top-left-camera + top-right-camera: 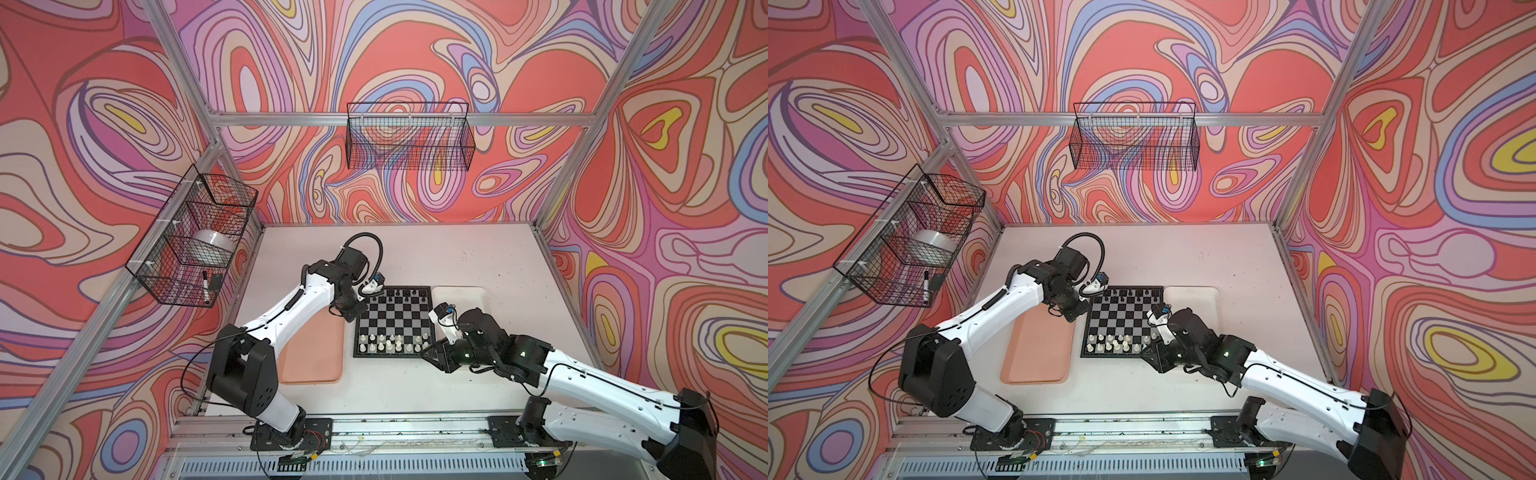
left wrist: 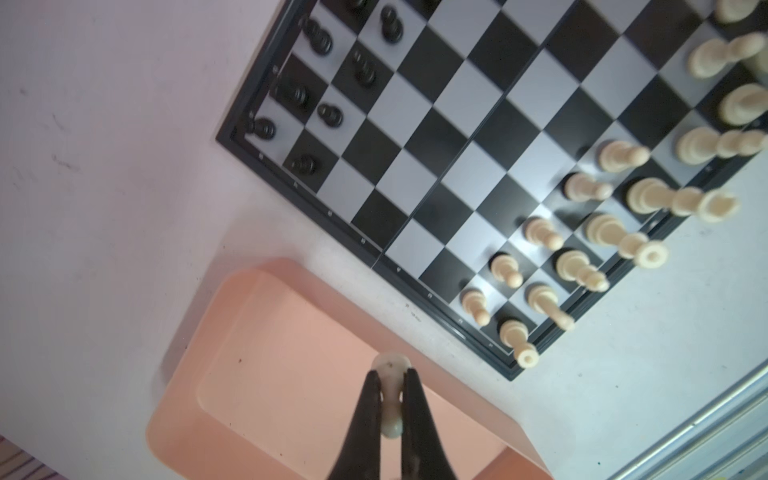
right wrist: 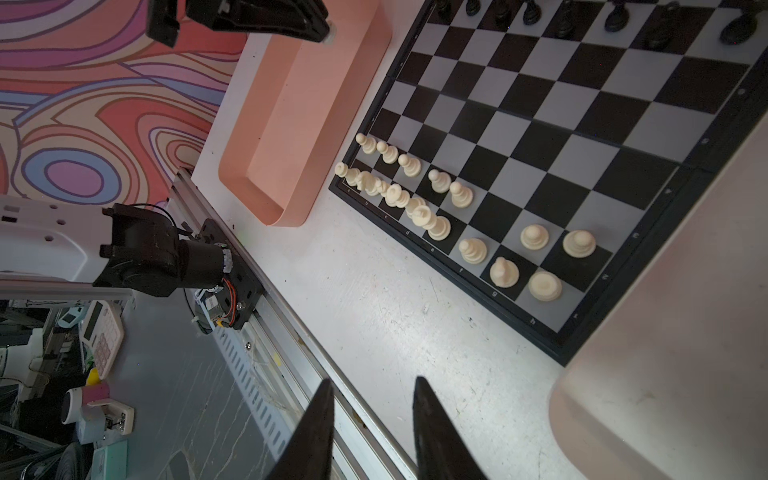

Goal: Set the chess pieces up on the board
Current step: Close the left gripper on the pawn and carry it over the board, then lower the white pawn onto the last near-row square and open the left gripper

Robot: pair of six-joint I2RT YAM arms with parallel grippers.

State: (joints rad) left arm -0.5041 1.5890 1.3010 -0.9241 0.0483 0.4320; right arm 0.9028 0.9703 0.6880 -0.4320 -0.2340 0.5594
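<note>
Tabletop chess setup, close to finished by the look of it. At the centre of a pale tabletop [image 1: 478,257], a small square chessboard [image 1: 395,320] with black and silvery-grey checks and a black border. Along the far two rows, black plastic chess pieces [image 2: 330,114], standing upright; too small and partly cropped for a sure count. Along the near two rows, cream-white plastic chess pieces [image 3: 473,251], also upright: back row seemingly full, pawn row seemingly one short, with a single bare square toward the right side. Middle rows bare.

Clenched in the left gripper [image 2: 391,374], a cream-white pawn [image 2: 390,399], pinched at the waist between the two black fingers, round base just past the fingertips. Position of gripper and pawn: above the far corner of a shallow peach-pink plastic tray [image 2: 291,374], just beside the board's left edge, not yet over any square. No other loose piece visible in that tray.

Right gripper [image 3: 374,388] with jaws parted and nothing between them, hovering off the board's near right corner, beside a shallow white plastic tray [image 1: 465,297]; no piece visible on the uncovered part of it.

Likely remaining: carrying the held pawn across to the bare square in the pawn row, setting it down upright, letting go. Afterwards, probably nothing more than a check of the black rows.
</note>
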